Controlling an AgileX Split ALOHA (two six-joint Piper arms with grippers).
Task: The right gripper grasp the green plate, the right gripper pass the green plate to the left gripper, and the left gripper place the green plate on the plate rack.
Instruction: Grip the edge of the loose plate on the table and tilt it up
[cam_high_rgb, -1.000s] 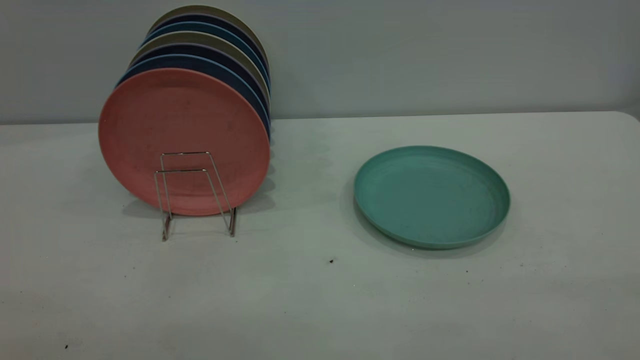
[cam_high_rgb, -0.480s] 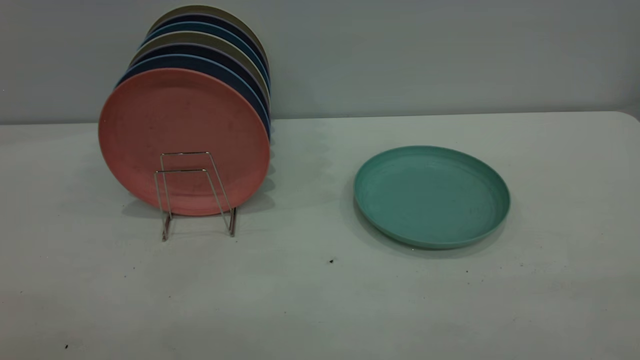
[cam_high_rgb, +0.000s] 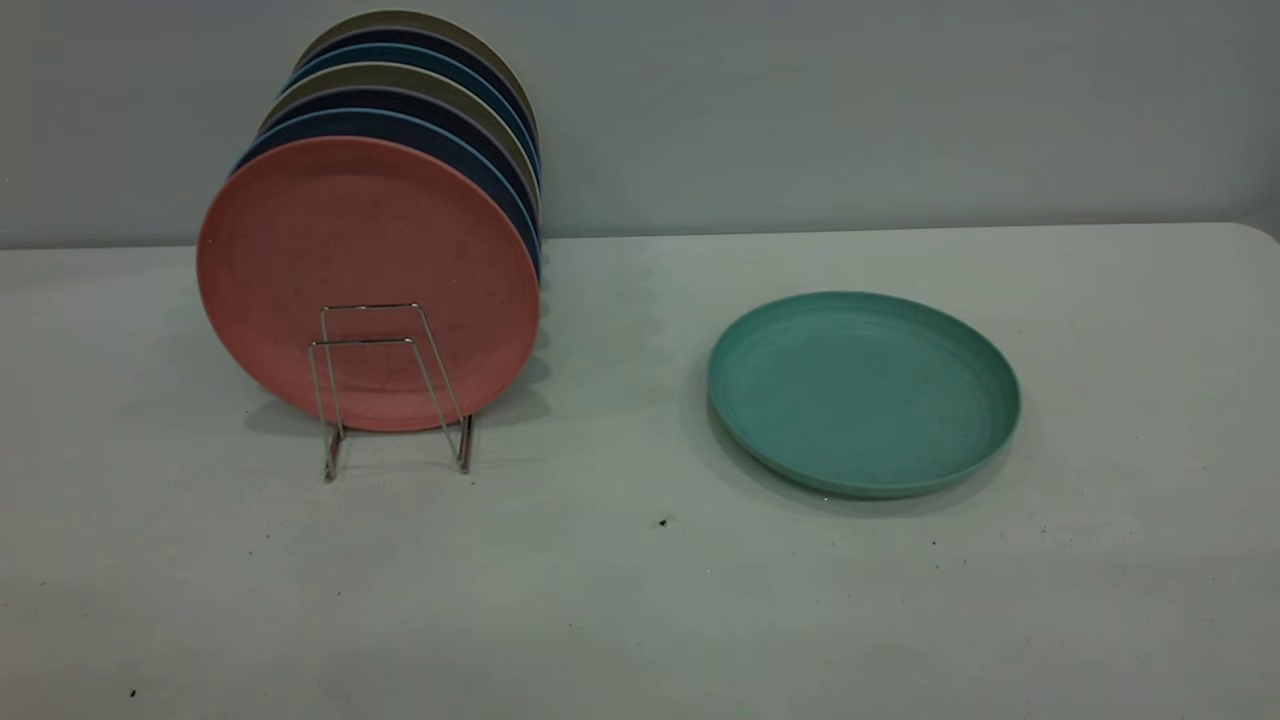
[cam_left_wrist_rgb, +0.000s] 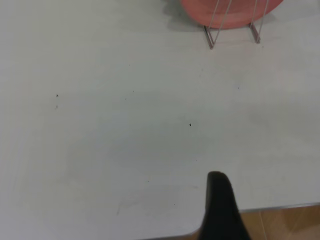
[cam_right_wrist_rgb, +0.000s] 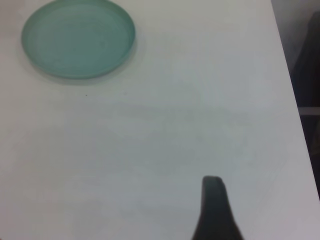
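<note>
The green plate (cam_high_rgb: 865, 392) lies flat on the white table (cam_high_rgb: 640, 610), right of centre; it also shows in the right wrist view (cam_right_wrist_rgb: 78, 38), far from my right gripper (cam_right_wrist_rgb: 214, 210). The plate rack (cam_high_rgb: 365, 342) stands at the left and holds a salmon-pink plate (cam_high_rgb: 350, 240) in front of several dark blue and olive plates. Two wire loops at its front stand free. The left wrist view shows the rack's feet (cam_left_wrist_rgb: 210, 37) far from my left gripper (cam_left_wrist_rgb: 220, 210), which hangs near the table's front edge. Neither gripper shows in the exterior view.
A grey wall runs behind the table. The table's near edge (cam_left_wrist_rgb: 280, 206) shows in the left wrist view, with brown floor beyond it. The table's side edge (cam_right_wrist_rgb: 289, 85) shows in the right wrist view. Small dark specks dot the tabletop.
</note>
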